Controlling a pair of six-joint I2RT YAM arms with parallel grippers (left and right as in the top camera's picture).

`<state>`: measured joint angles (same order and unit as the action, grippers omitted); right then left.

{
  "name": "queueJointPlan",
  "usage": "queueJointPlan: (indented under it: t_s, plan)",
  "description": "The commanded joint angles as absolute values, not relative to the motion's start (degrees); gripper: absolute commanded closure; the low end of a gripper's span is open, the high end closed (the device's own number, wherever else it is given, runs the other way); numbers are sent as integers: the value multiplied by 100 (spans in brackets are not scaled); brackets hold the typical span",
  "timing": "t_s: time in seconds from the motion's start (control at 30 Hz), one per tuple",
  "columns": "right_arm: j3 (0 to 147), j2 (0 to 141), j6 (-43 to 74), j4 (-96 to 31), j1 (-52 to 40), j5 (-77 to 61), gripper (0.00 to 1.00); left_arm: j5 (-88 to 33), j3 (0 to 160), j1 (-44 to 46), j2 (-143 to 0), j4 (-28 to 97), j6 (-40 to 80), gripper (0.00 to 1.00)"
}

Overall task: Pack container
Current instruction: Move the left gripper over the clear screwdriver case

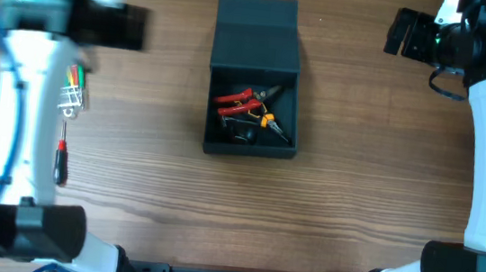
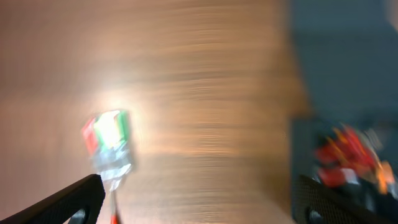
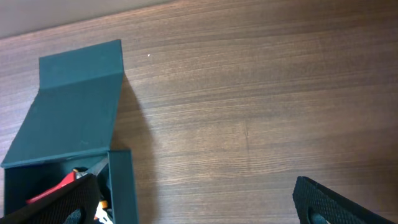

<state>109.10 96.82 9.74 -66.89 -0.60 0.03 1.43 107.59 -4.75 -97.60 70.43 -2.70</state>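
Wooden table (image 1: 357, 166), brown grain, under steady overhead light; all positions below are given from the container (image 1: 249, 149).

Far left of the container, beyond its rear corner: the left gripper (image 2: 199, 193). The overhead view shows it blurred. The wrist view shows its fingers (image 2: 74, 202) spread wide with nothing held between them. Finding: open, carrying nothing.

Left of the container, well apart from it: a small key set (image 1: 74, 93) with red and green markings, lying flat. Just nearer the front edge lies a screwdriver (image 1: 61, 164) with a red and black handle. Both are loose on the table, partly under the left arm. Judgement: these items await packing, and they sit on the side the left arm serves.

Centre: the container itself, dark teal-grey. Its lid (image 1: 256, 33) is folded back behind it, which keeps the mouth clear for loading from above. Inside are red-handled pliers (image 1: 240, 99) and an orange-handled cutter (image 1: 271, 125), overlapping. A dark item lies beneath them; I cannot identify it.

Far right of the container, beyond its rear corner: the right gripper (image 3: 196, 199). Its fingers stand wide apart over bare wood with nothing held. Judgement: parked clear of the loading path.

Assessment: packing appears partly done. The two tools to the left are not yet loaded, and the lid is not yet closed.
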Motion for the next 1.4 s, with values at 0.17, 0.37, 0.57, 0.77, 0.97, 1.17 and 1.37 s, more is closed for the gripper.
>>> queueJointPlan:
  t_s: [0.17, 0.37, 0.57, 0.77, 0.97, 1.17, 1.37]
  plan:
    - [10899, 9778, 897, -6689, -89, -3, 0, 73, 10748, -1809, -10718, 7076, 921, 0]
    - [10899, 9778, 895, -6694, -89, -1, 0, 73, 10748, -1828, -11668, 6829, 451, 0]
    - [10899, 9778, 766, -6700, -89, -3, 0, 276, 10748, -1833, -12213, 6681, -134, 0]
    - [10899, 9778, 751, -6716, -89, -1, 0, 443, 10748, -1907, -12261, 6442, -237, 0]
    - [10899, 9778, 751, -6718, -89, -1, 0, 440, 10704, -2115, -12265, 6453, -239, 0]
    - [10899, 9778, 753, -6772, -89, -3, 0, 397, 10075, -2294, -12265, 6178, -609, 0]
    - [10899, 9778, 753, -6847, -89, -3, 0, 397, 9511, -2294, -12265, 5623, -622, 0]
